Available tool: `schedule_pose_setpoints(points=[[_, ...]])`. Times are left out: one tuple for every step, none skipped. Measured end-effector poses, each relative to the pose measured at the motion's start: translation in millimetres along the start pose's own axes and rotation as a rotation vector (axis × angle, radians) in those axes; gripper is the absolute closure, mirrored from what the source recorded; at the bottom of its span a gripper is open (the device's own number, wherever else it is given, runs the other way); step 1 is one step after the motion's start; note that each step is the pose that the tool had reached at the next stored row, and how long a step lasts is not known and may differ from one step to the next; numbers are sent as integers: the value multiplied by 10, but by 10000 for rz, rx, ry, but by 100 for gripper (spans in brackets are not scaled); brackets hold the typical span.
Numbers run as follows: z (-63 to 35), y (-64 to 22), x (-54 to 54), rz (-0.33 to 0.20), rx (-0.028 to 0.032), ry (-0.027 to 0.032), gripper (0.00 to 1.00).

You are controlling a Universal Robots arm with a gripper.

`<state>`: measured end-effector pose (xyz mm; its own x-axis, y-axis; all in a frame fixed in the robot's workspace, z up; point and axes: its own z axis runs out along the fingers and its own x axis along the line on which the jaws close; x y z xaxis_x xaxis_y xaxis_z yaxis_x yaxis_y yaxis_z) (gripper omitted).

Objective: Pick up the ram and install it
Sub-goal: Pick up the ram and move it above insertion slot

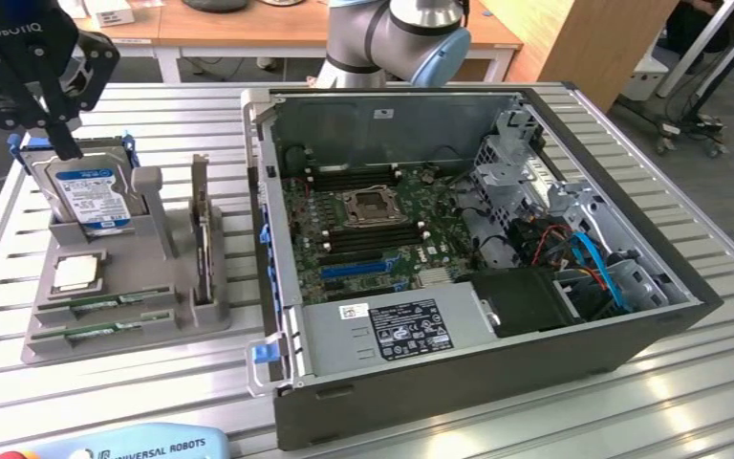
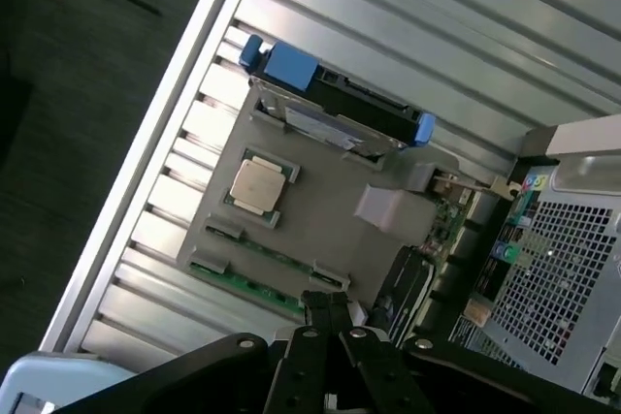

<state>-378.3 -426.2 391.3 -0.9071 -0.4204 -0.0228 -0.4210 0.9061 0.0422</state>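
Two green ram sticks lie in slots at the front of a grey holder [image 1: 150,287]: one ram [image 1: 110,303] and a second ram stick [image 1: 99,330] beside it. The wrist view has them as ram [image 2: 277,259] and a second stick [image 2: 243,285]. My black gripper [image 1: 66,148] hangs at the exterior view's upper left, above the holder, its tips in line with the top of the hard drive. Its fingers are shut with nothing between them. From the wrist, the gripper [image 2: 330,305] is well above the ram sticks and apart from them.
The holder also carries a silver hard drive [image 1: 87,191] with a blue label and a square CPU chip [image 1: 76,273]. An open computer case [image 1: 469,239] with its motherboard exposed stands to the exterior view's right. A teach pendant [image 1: 125,445] lies at the table's front edge.
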Motion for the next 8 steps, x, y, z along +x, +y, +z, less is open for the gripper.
schedule_pose_setpoints(points=[[0,0,0,-190,-4,9,90],[1,0,0,-370,-8,16,90],[2,0,0,-549,-12,24,90],[3,0,0,-729,-16,31,90],[4,0,0,-909,-21,39,90],[4,0,0,-1089,-25,47,90],[5,0,0,-1284,-29,55,90],[5,0,0,-1463,-32,63,90]])
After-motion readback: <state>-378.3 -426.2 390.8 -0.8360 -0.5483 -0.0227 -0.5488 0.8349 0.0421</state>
